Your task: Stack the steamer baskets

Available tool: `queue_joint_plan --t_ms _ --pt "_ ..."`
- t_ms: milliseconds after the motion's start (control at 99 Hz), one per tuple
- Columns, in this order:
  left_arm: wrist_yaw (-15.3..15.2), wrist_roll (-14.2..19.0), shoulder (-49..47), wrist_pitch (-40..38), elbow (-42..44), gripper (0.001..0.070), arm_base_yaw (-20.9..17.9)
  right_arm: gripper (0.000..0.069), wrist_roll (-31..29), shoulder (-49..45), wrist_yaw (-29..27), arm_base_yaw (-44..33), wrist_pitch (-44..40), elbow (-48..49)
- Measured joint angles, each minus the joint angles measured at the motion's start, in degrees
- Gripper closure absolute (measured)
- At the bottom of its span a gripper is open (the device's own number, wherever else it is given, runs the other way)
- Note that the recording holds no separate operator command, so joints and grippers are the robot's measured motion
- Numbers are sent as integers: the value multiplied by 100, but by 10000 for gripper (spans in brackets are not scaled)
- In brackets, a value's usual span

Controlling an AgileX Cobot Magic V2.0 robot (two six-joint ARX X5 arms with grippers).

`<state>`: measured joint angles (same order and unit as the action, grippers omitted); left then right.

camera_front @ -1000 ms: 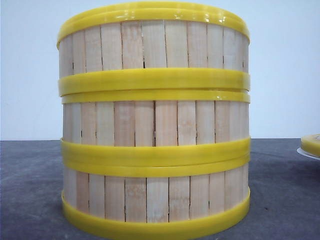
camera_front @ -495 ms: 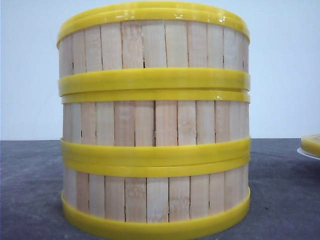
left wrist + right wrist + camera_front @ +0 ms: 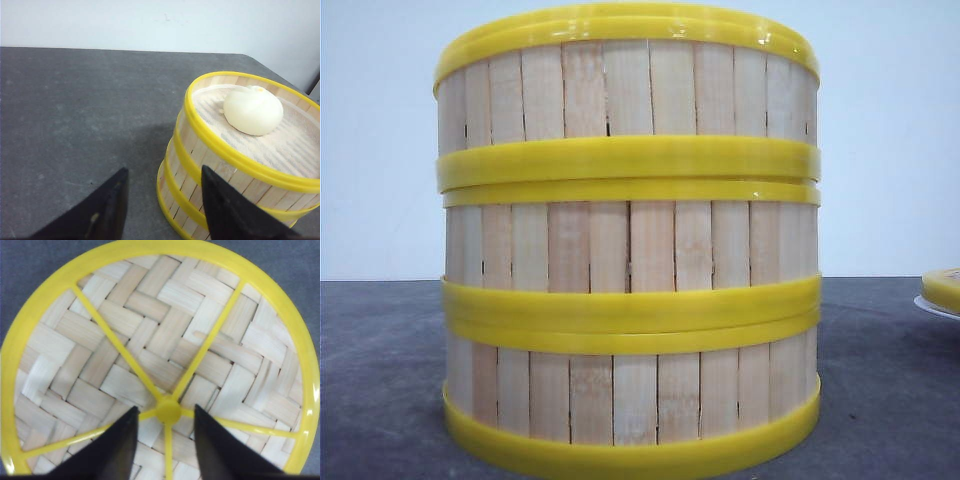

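Standing stack: three steamer baskets [image 3: 630,240] fill the middle of the front view, one on top of another, rims meeting in two yellow double bands; walls line up straight, no lean that I can see.
Stack footing: bottom basket rests on the dark grey table [image 3: 380,380]; white wall behind.
Top basket contents: from the left wrist view, the stack [image 3: 240,165] sits at the right of the frame; a pale round bun [image 3: 253,110] lies on a white liner inside the uppermost basket, toward the far side.
Left gripper [image 3: 162,207]: fingers spread apart, nothing between them; low in the frame, above bare table just beside the stack. One finger [image 3: 227,210] overlaps the stack's lower wall in the picture; contact cannot be told.
Right gripper [image 3: 165,445]: fingers apart, hanging over a flat yellow lid [image 3: 150,340] of woven bamboo strips with yellow spokes. The lid's centre knob [image 3: 168,411] shows in the gap between the fingers; whether they touch it cannot be told.
Far right edge, front view: a sliver of a yellow-rimmed thing [image 3: 942,290] on the table, well apart from the stack; too cropped to name.
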<state>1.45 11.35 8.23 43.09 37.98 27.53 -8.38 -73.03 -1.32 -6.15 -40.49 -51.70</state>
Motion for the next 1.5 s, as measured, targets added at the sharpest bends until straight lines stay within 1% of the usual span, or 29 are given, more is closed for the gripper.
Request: queue_joint_plan --t_ms 51,131,465,596,687,1233,1364,1495 --pt "0 0 0 0 0 441 0 538 0 0 2 0 2 0" --pt "-2 0 0 0 0 441 0 553 0 0 2 0 2 0" --pt "-2 0 0 0 0 441 0 563 -7 -127 9 -28 -4 0" --pt "0 0 0 0 0 441 0 621 -52 -127 9 -28 7 0" --pt "-2 0 0 0 0 441 0 633 -70 -127 4 -28 11 0" --pt "-2 0 0 0 0 441 0 635 -87 -136 28 -28 98 -37" --pt "-2 0 0 0 0 441 0 636 -87 -81 31 -28 -72 -280" --pt "0 0 0 0 0 441 0 636 -87 160 33 -28 -282 -752"
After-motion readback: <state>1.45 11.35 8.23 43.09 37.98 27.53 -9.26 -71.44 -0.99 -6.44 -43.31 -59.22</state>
